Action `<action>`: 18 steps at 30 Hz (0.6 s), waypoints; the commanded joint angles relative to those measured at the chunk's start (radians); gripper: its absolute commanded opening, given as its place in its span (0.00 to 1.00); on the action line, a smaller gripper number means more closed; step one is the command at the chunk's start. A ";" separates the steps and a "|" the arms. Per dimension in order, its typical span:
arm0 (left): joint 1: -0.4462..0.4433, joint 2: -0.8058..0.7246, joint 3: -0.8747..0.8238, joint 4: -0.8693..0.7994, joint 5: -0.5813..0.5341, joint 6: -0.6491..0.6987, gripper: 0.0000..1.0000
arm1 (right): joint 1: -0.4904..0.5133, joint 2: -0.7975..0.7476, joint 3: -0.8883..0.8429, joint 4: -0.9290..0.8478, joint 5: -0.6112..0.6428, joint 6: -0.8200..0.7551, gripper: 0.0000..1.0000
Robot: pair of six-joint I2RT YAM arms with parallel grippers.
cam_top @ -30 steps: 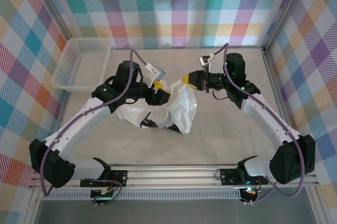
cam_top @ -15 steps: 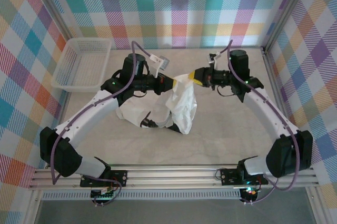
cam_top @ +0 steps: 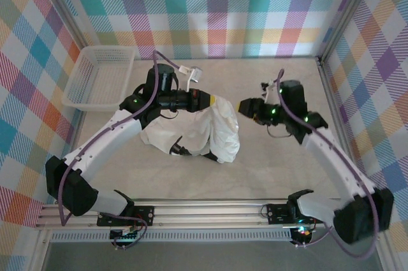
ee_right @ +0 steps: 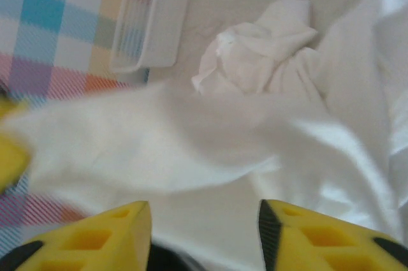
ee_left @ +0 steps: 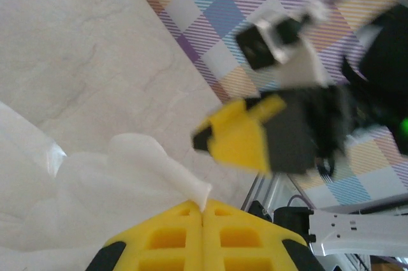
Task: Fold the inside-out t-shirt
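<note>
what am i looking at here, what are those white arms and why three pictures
Two robot arms are bolted at the near edge of a table. One picture looks down from above; the other two come from small cameras on each wrist, so yellow fingers show at their bottom edge. A crumpled white t-shirt lies mid-table, with a white basket at the far left. The left gripper is shut, pinching a bit of the t-shirt. The right gripper is open beside it, holding nothing.

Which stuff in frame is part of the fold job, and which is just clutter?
Job:
- white t-shirt
- left gripper, shut on the shirt's edge
- right gripper, open, clear of the fabric

Lying about:
- white lattice basket, far left, apart from the shirt
</note>
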 commanded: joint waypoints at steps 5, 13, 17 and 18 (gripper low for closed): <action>-0.007 0.031 0.043 -0.033 0.045 -0.012 0.00 | 0.239 0.006 0.022 0.160 0.439 -0.362 0.54; -0.009 0.020 0.032 -0.033 0.032 -0.015 0.00 | 0.279 0.162 0.126 0.211 0.410 -0.539 0.53; -0.009 0.017 0.031 -0.039 0.030 -0.009 0.00 | 0.287 0.185 0.124 0.201 0.498 -0.609 0.54; -0.008 0.017 0.031 -0.040 0.031 -0.009 0.00 | 0.287 0.188 0.126 0.189 0.536 -0.626 0.52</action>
